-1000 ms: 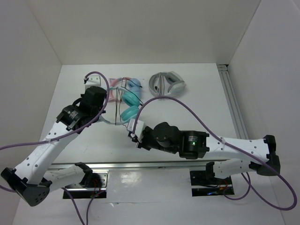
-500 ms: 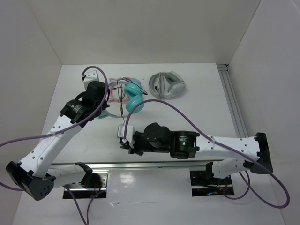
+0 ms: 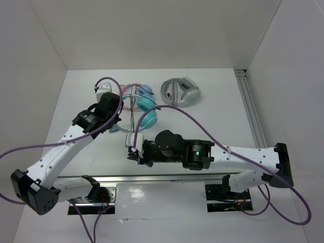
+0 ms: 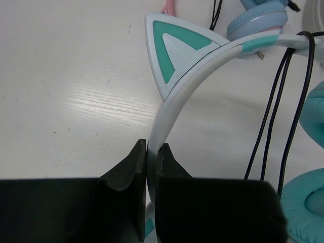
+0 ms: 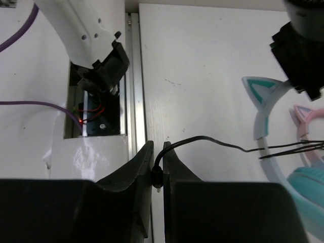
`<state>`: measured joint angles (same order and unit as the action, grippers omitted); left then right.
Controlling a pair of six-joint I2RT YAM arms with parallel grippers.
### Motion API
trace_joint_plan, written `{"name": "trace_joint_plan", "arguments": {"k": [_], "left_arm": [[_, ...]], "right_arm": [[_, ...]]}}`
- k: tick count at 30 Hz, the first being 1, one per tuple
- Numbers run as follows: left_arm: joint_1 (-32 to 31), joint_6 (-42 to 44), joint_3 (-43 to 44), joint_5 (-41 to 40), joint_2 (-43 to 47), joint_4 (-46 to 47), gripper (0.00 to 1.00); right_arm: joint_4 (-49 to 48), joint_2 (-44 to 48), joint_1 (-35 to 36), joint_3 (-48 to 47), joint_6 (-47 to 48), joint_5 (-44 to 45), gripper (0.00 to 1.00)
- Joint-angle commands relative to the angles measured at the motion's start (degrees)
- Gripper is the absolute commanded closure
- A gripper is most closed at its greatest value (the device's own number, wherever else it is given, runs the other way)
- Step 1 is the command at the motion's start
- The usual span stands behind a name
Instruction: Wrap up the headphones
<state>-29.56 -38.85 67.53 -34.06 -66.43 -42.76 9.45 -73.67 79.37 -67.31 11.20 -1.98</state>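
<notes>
Stretched forward and angled toward each other, the left claw (image 4: 150,148) clamps the headphones (image 4: 174,93) while the right claw (image 5: 157,149) pinches their cable (image 5: 212,142).

headphones (image 4: 169,109): smooth matt plastic, soft matt cushioning | table (image 4: 66,76): matt white, faint wood grain

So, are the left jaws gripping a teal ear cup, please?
No, the left jaws clamp the pale headband below its cat ear.

I count three headsets: one teal cat-ear headphones (image 3: 145,104), one pink-and-blue cat-ear headphones (image 3: 145,90), one grey-and-white headphones (image 3: 180,92); also two robot arms (image 3: 66,147).
</notes>
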Motion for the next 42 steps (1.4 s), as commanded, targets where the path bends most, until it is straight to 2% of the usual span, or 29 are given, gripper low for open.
{"name": "trace_joint_plan", "arguments": {"k": [1, 4, 7, 11, 16, 19, 21, 26, 29, 36, 42], "left_arm": [[-2.5, 3.8, 1.4, 1.6, -1.1, 6.4, 1.0], [-6.2, 10.4, 3.5, 4.0, -2.1, 2.5, 1.0], [-10.0, 11.3, 1.5, 3.5, -0.8, 0.6, 1.0], [-10.9, 13.4, -2.6, 5.1, 4.6, -0.1, 1.0], [-12.0, 16.8, -4.8, 3.2, 8.6, -3.7, 1.0], [-12.0, 20.2, -6.3, 8.4, 10.3, -4.3, 1.0], [-14.5, 20.8, -7.7, 10.2, 11.8, -4.9, 1.0], [-18.9, 19.5, -5.7, 10.8, 12.4, -8.6, 1.0], [-20.4, 19.0, -4.0, 10.2, 11.9, -10.7, 1.0], [-21.9, 17.2, -0.6, 6.0, 12.5, -15.0, 1.0], [-21.9, 18.6, 2.0, 8.6, 13.7, -16.3, 1.0]], "right_arm": [[1.1, -0.6, -0.2, -5.7, 2.1, 3.5, 1.0], [5.8, -0.6, -0.7, -7.1, 6.1, 13.2, 1.0], [9.8, 0.5, -1.5, -7.9, 8.9, 17.7, 1.0], [12.6, 3.3, -2.0, -8.7, 11.9, 24.1, 1.0], [12.6, 5.7, -0.2, -6.6, 13.9, 34.0, 1.0], [7.3, 6.3, 0.4, -3.2, 17.3, 40.5, 1.0], [5.0, 6.3, 0.4, -1.8, 19.2, 42.9, 1.0], [0.7, 6.3, 0.4, 0.4, 21.6, 46.1, 1.0], [-1.0, 6.3, -2.5, 2.0, 22.3, 46.1, 1.0], [0.2, 4.4, -10.9, 3.2, 18.6, 39.0, 1.0], [-0.5, 2.5, -16.3, 3.2, 17.3, 34.8, 0.99]]}}
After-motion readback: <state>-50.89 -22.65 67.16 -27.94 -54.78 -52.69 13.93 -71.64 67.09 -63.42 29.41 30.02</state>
